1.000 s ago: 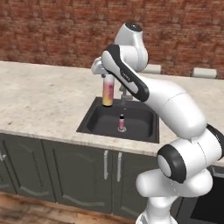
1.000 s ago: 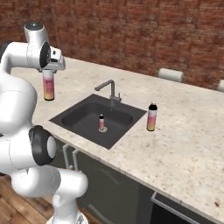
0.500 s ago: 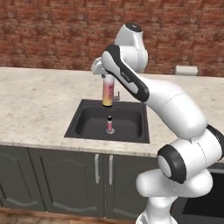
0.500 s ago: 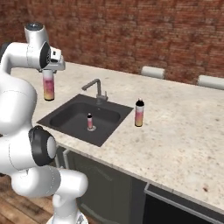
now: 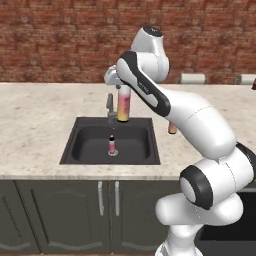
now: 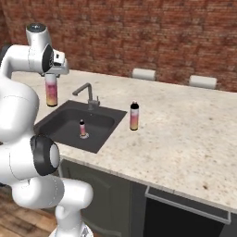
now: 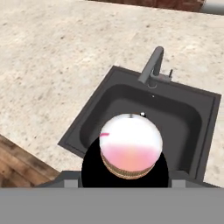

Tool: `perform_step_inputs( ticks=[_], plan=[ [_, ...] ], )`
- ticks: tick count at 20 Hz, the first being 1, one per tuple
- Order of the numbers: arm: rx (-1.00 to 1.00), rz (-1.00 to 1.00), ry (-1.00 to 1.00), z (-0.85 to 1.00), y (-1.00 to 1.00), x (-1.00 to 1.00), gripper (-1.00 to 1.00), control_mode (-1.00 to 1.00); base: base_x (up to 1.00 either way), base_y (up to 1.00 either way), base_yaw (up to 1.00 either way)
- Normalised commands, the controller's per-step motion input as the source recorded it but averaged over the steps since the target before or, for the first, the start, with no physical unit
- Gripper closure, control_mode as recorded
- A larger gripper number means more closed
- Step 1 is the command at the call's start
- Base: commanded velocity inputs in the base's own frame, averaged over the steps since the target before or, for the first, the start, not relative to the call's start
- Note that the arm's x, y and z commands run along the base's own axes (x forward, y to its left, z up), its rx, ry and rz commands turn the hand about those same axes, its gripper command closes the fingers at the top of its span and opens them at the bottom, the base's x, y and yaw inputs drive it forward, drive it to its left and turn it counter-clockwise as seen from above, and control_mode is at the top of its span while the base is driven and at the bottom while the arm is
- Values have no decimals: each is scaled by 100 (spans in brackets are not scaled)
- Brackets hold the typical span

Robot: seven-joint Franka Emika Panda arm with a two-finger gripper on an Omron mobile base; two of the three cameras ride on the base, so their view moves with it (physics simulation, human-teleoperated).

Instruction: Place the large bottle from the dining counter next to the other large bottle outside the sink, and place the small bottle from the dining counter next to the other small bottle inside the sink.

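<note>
My gripper is shut on the black cap end of the large bottle, pink above and yellow-orange below, which hangs upright over the back edge of the sink. From the right it hangs left of the faucet, the large bottle under the gripper. Its round top faces the hand view above the basin. The other large bottle stands on the counter just right of the sink. The other small bottle stands in the basin. The small bottle and the dining counter are out of view.
A grey faucet rises at the sink's back rim. Beige speckled counter runs wide to the right, with white chair tops behind it and a brick wall beyond. Dark cabinets sit below.
The whole picture has shifted, so the base has driven sideways along the counter. The large bottle stays in my gripper, held the same way.
</note>
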Motion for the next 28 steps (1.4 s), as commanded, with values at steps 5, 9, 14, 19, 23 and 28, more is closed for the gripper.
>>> perform_step_inputs(
  ticks=[5, 9, 14, 19, 23, 28],
  plan=[
    [0, 0, 0, 0, 0, 0, 100, 100, 0, 0, -25],
    [-1, -19, 0, -51, 0, 0, 100, -100, 0, 0, -6],
    [-2, -25, 0, -64, 0, 0, 100, -100, 0, 0, 0],
    [-2, -22, 0, -44, -15, 0, 100, -100, 0, 0, 0],
    [-1, -16, -6, -24, -30, 0, 100, -100, 0, 0, 0],
    [-3, -10, -5, -15, -41, 3, 100, -100, 0, 0, 0]
  ],
)
